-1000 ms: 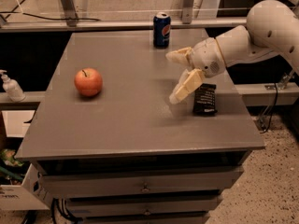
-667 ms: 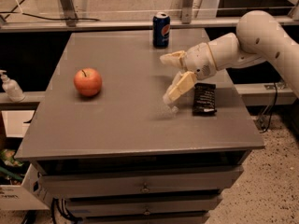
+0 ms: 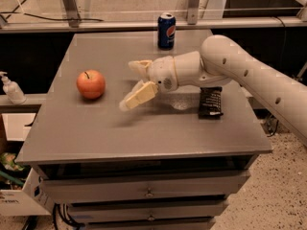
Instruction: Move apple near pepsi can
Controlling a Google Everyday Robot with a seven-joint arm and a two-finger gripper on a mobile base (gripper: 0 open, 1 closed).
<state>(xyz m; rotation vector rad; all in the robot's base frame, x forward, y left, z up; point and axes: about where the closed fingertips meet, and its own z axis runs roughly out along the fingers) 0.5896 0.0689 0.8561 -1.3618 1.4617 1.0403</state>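
**Camera view**

- Tabletop [image 3: 72, 133]: grey, flat, set over a bank of drawers [image 3: 144, 191].
- Apple [image 3: 90, 84]: rests on the tabletop near the left edge, about midway between the far and near edges. It is round, with no long axis, and its dark stem points up.
- Pepsi can [image 3: 166, 30]: stands upright at the far edge, a little right of the middle. Its long axis is vertical and its logo faces the near edge. It is well apart from the apple.
- Pincer [image 3: 127, 84]: hangs over the middle of the tabletop, just right of the apple and not touching it. Its fingers [image 3: 140, 95] are spread wide, pointing toward the left edge, and hold nothing. It lies close to the line between apple and can.
- Arm [image 3: 249, 71]: white, reaching in from the right edge.
- Black snack wrapper [image 3: 210, 102]: lies flat near the right edge, partly under the arm, with its long axis running far to near.
- Drawers: shut, contents hidden.
- Pump bottle [image 3: 10, 89]: stands off the tabletop, beyond the left edge.
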